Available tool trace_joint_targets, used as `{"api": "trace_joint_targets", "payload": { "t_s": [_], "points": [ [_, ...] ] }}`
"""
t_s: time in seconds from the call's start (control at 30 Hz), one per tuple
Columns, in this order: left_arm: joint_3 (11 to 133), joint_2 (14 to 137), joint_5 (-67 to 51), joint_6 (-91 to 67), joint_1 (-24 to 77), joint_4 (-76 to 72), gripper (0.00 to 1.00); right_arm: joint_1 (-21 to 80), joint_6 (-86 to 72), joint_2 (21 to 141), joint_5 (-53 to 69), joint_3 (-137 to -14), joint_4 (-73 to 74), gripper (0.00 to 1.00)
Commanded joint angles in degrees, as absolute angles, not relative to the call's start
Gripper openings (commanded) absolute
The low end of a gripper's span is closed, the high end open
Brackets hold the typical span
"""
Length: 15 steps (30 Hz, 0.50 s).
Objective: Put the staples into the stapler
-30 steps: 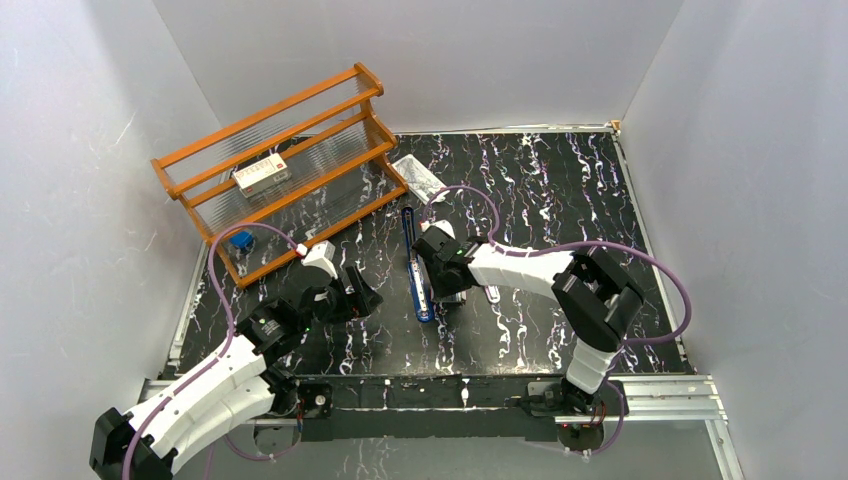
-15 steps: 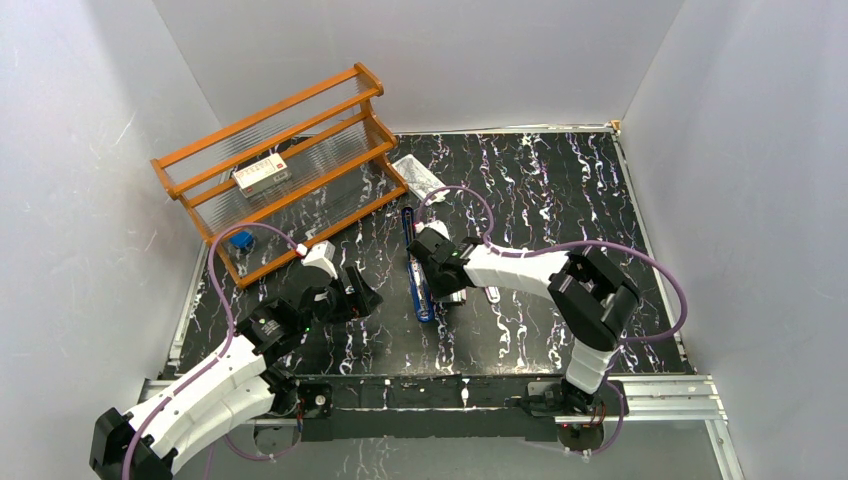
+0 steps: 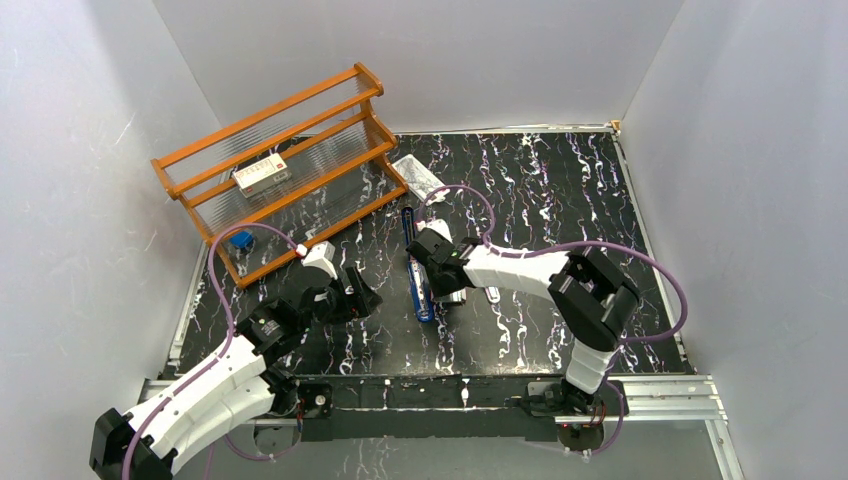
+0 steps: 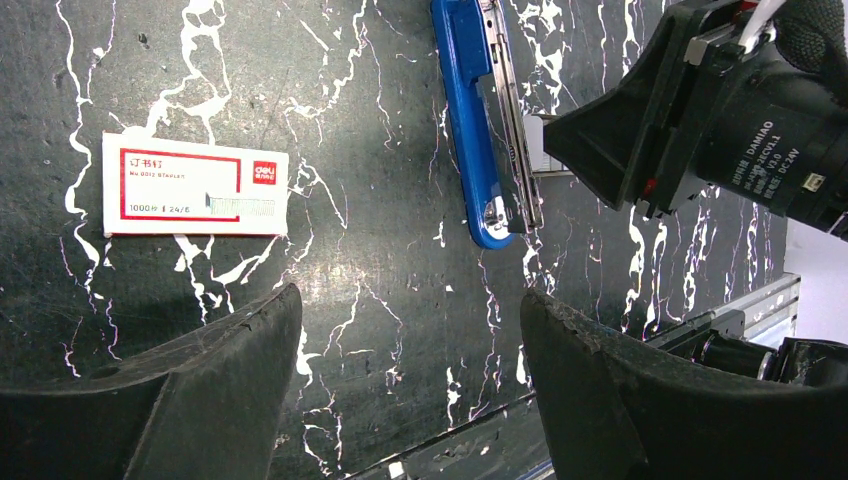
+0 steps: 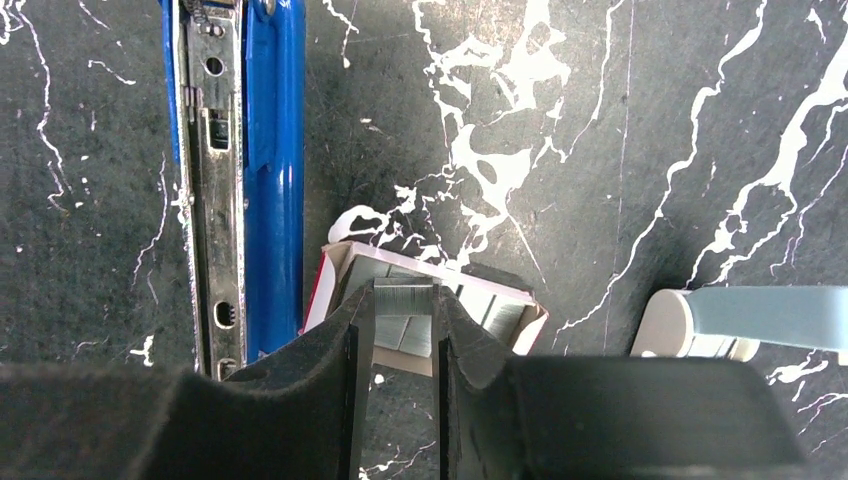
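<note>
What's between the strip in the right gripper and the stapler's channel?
The stapler's blue body. The right gripper pinches the strip over its tray, right beside the open stapler. The channel lies on the stapler's far side, so the strip would have to pass over the blue body.

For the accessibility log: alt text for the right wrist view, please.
The right claw pinches a staple strip standing in its open cardboard tray. Beside it lies the blue stapler, opened, silvery channel exposed, on black marbled tabletop.
</note>
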<state>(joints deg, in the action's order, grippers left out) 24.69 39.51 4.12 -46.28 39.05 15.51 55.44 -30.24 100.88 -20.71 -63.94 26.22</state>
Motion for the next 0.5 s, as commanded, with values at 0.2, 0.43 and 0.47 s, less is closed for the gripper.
{"api": "trace_joint_targets", "payload": {
  "t_s": [0.2,0.43,0.47],
  "points": [
    [24.2,38.8,5.6,-46.1,38.8,16.6,0.77,56.0,-36.3,89.5,-20.0,-60.1,27.6,0.32],
    [23.9,39.5,4.9,-46.7,38.8,16.0,0.77,58.5,-45.1,82.0,-18.2,-54.4,30.0,0.32],
    [23.8,39.6,4.8,-46.8,38.8,15.9,0.77,59.3,-46.4,81.2,-18.3,-54.0,30.7,0.32]
  ]
}}
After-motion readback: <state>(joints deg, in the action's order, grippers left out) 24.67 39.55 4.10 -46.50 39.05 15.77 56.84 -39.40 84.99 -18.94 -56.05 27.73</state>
